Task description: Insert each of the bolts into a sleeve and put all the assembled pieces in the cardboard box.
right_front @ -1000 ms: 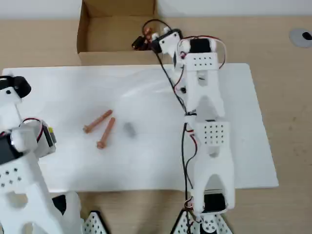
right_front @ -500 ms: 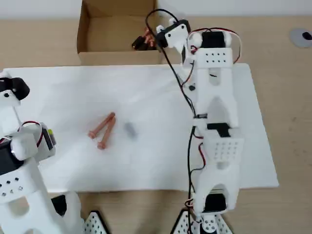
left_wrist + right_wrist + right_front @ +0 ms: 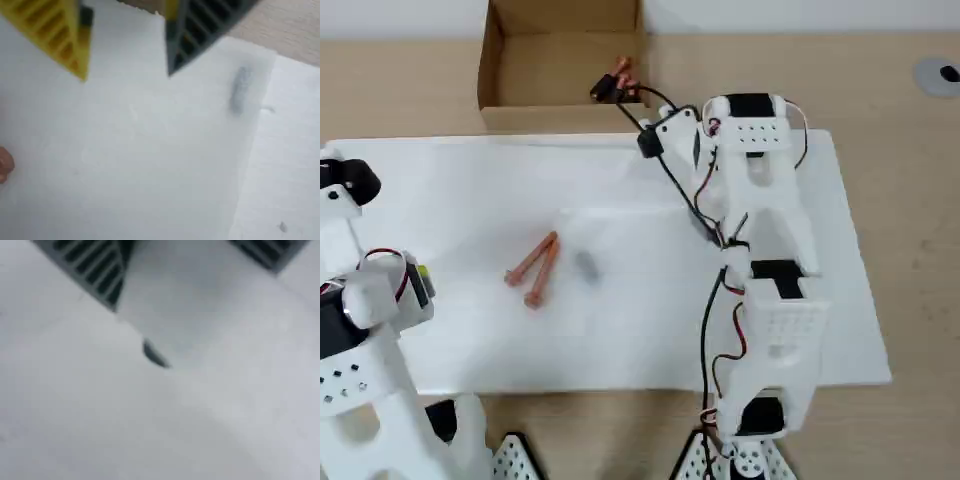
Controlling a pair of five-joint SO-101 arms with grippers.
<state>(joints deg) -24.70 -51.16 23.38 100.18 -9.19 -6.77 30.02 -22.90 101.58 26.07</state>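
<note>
A cardboard box (image 3: 520,70) sits at the table's far edge, with assembled pieces (image 3: 617,82) in its corner nearest the right arm. On a white sheet (image 3: 470,180) in front of it, two bolts (image 3: 532,257) lie together, a grey smudge (image 3: 586,265) just beside them. Both the left gripper (image 3: 126,72) and the right gripper (image 3: 195,285) hang above the sheet, jaws apart and holding nothing.

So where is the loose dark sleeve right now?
In the high view, the dark sleeve lies on the white sheet, by the right arm and mostly hidden by it.
</note>
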